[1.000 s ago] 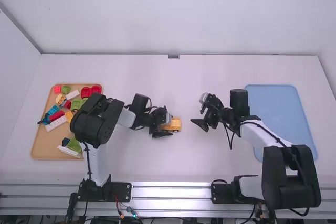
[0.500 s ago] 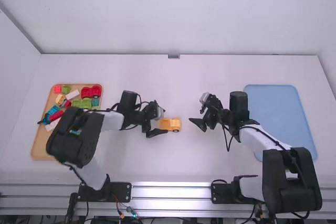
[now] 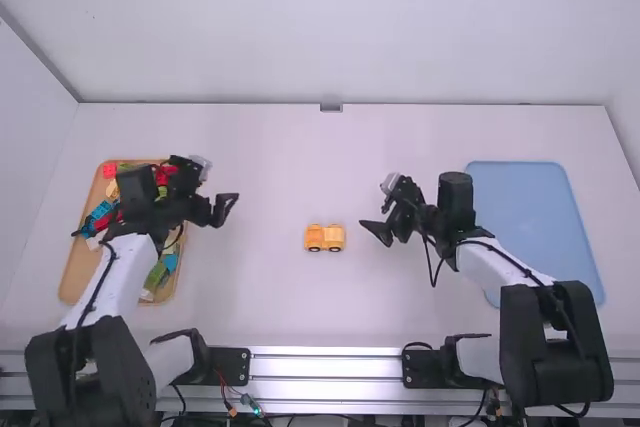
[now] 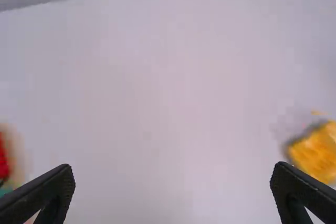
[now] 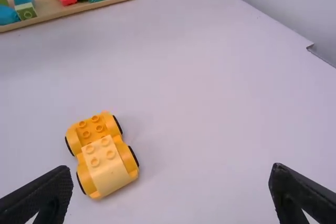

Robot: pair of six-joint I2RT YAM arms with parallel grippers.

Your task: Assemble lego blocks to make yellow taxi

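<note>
I have the yellow plastic toy car point(image 3: 325, 238) on the white table point(image 3: 300, 312); my left gripper point(image 3: 227, 210) hangs well left of it, my right gripper point(image 3: 374, 219) near its right, both with jaws spread apart.

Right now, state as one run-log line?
left claw: open, empty, beside block tray | right claw: open, empty | yellow car: on table between claws, touching neither

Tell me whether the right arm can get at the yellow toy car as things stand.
Most likely yes: the right tool is open near the yellow toy car, nothing stands between them, and the left arm is away over the wooden tray.
</note>
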